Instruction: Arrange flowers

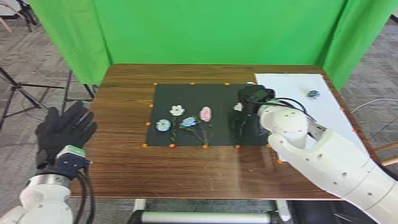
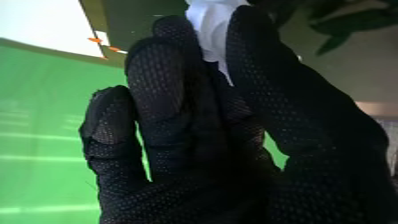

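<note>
Four flowers [image 1: 206,114] lie on a black mat [image 1: 222,94] as the robot's right hand [image 1: 255,94] pinches a white bloom [image 2: 211,30] between thumb and fingers.
The arrangement appears past its midpoint: the bloom, over the mat's right side, seems next to be set, and a small blue flower [image 1: 313,93] likely remains to place. The mat bears the main group, the white sheet [image 1: 286,82] the outlier. The left hand [image 1: 62,127], fingers apart, is beside the table [image 1: 178,175].

Green fabric backdrop [image 1: 213,35] hangs behind brown wooden surface [image 1: 120,175]. Grey carpeted floor [image 1: 373,75] below. Black thin-legged stand [image 1: 17,85] to the left. White horizontal bar [image 1: 204,217] at the bottom edge.
</note>
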